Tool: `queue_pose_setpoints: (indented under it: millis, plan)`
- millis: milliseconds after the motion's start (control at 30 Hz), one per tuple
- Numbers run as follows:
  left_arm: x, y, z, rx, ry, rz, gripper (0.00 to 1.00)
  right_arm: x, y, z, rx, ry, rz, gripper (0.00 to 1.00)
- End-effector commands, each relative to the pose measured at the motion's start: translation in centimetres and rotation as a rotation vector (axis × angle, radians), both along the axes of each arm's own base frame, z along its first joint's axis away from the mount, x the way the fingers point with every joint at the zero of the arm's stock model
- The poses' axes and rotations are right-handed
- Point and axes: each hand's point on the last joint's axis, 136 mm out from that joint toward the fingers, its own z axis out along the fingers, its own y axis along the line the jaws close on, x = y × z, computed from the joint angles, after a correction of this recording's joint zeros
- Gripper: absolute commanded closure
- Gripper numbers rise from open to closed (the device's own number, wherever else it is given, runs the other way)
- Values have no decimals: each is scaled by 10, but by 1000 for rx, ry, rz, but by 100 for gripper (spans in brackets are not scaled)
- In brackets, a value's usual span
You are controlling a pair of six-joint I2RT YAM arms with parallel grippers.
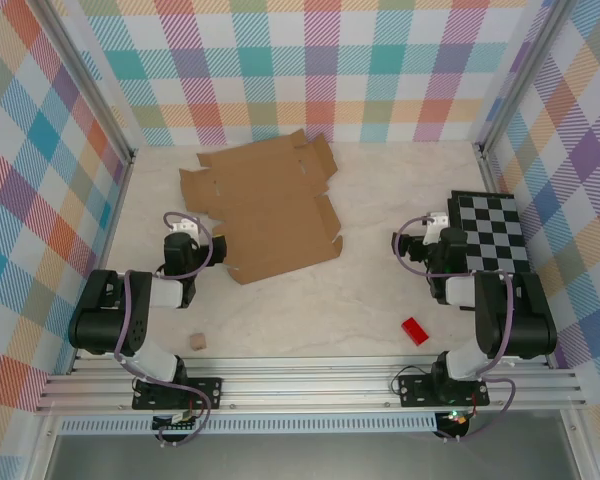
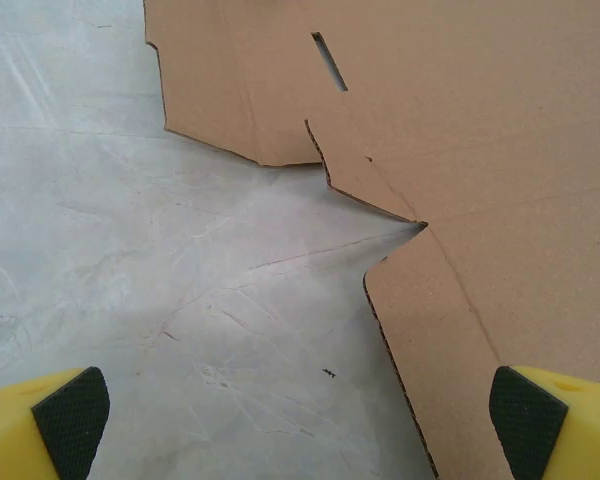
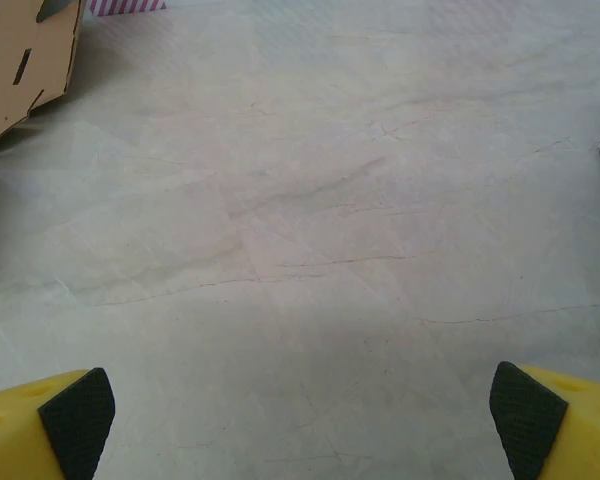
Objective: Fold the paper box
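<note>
We're seeing the plain brown corrugated cardboard paper box [image 1: 265, 205] lying flat and unfolded, far centre-left on the pale marble-look table [image 2: 130, 300]. The left gripper [image 2: 300, 415] is hanging released, pads wide apart, straddling the sheet's near edge: 1 pad over cardboard, 1 over bare table. The right gripper [image 3: 300, 415] is gaping too, holding nothing, well apart from the box. Risk we're judging: the flat sheet is offering no lip, so closing fingers may skid it across the smooth top or crease it off a score line.
</note>
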Motion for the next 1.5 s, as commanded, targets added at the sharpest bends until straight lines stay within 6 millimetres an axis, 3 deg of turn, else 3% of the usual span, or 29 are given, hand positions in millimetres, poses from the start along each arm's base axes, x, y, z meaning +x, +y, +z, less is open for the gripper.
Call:
queue_pose_setpoints:
  millis: [0, 767, 967, 1133, 1200, 1300, 1467]
  plan:
    - [7, -6, 15, 9, -50, -25, 0, 7, 1, 12, -12, -43, 5, 0]
    - [7, -3, 16, -5, -52, -18, 0, 8, 0, 12, -9, -39, 0, 0]
    - [5, 30, 63, -20, -2, 200, 0, 11, 0, 19, -12, 20, -1, 0]
    - [0, 48, 90, -265, 2, 329, 0, 30, -12, 69, 35, 123, -114, 0]
    - [7, 49, 88, -366, 43, 339, 0, 36, 0, 87, 74, 165, -83, 0]
    - [20, 46, 76, -472, 161, 359, 0, 45, 35, 104, 87, 234, 31, 0]
    - [44, 21, 69, -617, 283, 277, 1, 52, 101, 95, 65, 374, 203, 0]
